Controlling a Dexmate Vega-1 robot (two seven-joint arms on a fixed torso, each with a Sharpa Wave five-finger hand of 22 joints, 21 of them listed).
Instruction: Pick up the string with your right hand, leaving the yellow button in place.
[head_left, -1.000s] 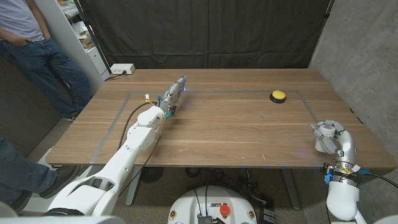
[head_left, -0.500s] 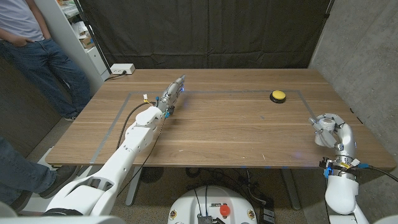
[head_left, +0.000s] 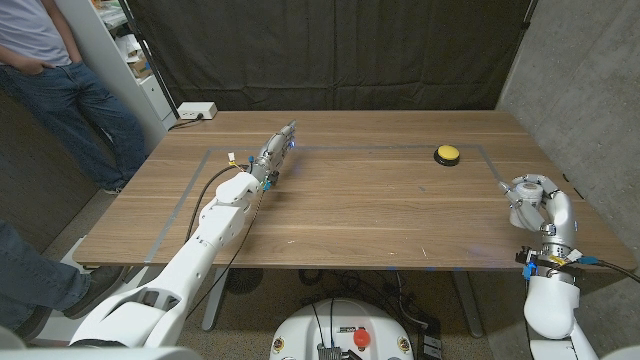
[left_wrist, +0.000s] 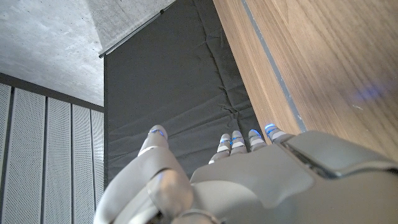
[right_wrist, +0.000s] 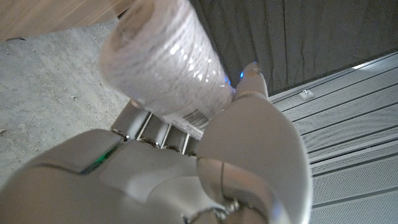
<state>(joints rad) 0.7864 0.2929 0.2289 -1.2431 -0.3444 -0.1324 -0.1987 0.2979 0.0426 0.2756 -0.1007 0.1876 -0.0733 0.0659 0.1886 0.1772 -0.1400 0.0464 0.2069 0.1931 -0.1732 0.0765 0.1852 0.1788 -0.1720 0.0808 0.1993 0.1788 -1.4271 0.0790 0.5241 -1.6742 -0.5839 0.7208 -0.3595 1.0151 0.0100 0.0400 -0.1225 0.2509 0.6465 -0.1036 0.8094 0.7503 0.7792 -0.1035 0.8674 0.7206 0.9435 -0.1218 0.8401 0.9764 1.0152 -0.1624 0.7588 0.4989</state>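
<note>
Right robot hand (right_wrist: 186, 168) grips white, plastic-wrapped string (right_wrist: 165, 62) spool.

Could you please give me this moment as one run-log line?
right hand: holds string, lifted | left hand: idle above table | button: in place

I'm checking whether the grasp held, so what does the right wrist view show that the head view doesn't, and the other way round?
Right wrist view: the wrapped white spool of string close up, with a barcode label, gripped in the right hand. Head view: the round yellow button sitting on the wooden table, the left hand stretched out over the table's far side, and a person standing at the left edge. Both: the right hand holding the spool.
</note>
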